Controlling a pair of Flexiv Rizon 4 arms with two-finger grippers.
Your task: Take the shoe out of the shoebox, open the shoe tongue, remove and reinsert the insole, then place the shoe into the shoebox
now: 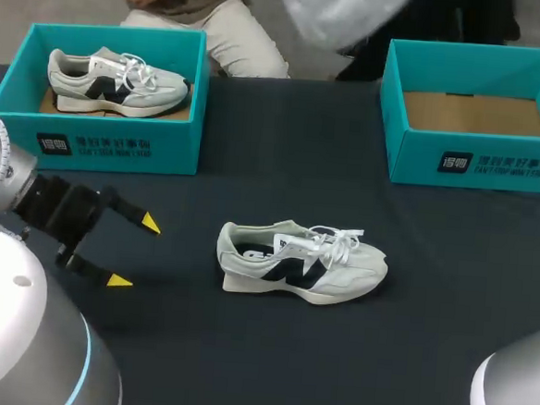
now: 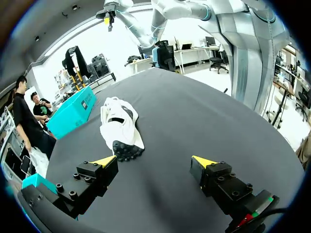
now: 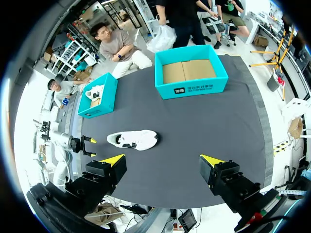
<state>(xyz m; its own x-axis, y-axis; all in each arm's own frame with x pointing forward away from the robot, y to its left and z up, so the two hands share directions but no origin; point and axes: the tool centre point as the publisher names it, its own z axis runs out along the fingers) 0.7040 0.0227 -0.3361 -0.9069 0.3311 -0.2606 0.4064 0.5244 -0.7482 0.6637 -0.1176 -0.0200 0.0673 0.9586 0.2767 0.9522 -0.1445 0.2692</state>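
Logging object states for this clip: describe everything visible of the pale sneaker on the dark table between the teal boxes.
The pale grey-white sneaker has a dark side logo, white laces, a thick off-white sole and a fabric-like upper. It stands upright on its sole on the dark table, toe toward the robot's right. Nothing touches it; the open left gripper sits apart, beyond its heel.

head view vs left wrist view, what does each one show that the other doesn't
Only the head view: a second shoe lying in the left shoebox, and the bare cardboard floor of the right shoebox. Only the left wrist view: the loose shoe seen heel first, with the tread under its heel showing. Both: that loose shoe, the right shoebox, and the open left gripper.
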